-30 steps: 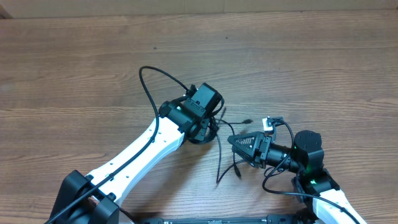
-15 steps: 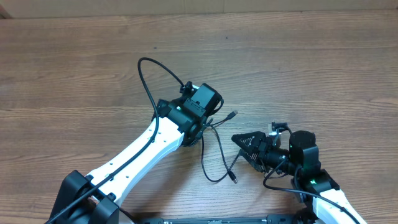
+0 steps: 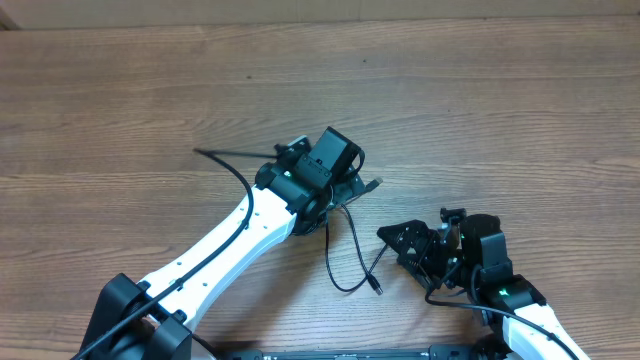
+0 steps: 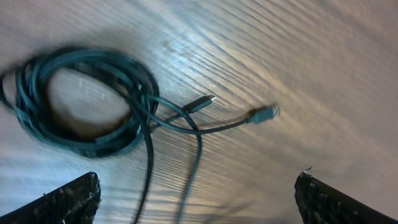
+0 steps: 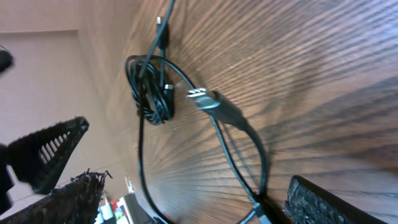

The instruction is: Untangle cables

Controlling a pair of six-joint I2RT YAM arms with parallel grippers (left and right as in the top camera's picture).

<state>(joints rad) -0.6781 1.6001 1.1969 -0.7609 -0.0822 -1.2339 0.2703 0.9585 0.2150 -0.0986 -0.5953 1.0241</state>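
The black cables lie on the wooden table. A coiled bundle shows in the left wrist view, with two plugs trailing to its right. My left gripper hovers over it, open, with only loose strands on the table below the gap. From overhead the left gripper covers most of the bundle. A loose cable loop runs toward my right gripper, which is open and holds nothing. In the right wrist view a silver-tipped plug and the bundle lie ahead of the right gripper; a strand passes beside one finger.
The left arm's own thicker black wire arcs out to the left of its wrist. A cable plug pokes out to the right of the left gripper. The table's far edge runs along the top.
My left gripper has gone from shut to open. The right gripper has opened wider and pulled back toward the lower right. The cable between them now lies slack in a loop on the table.
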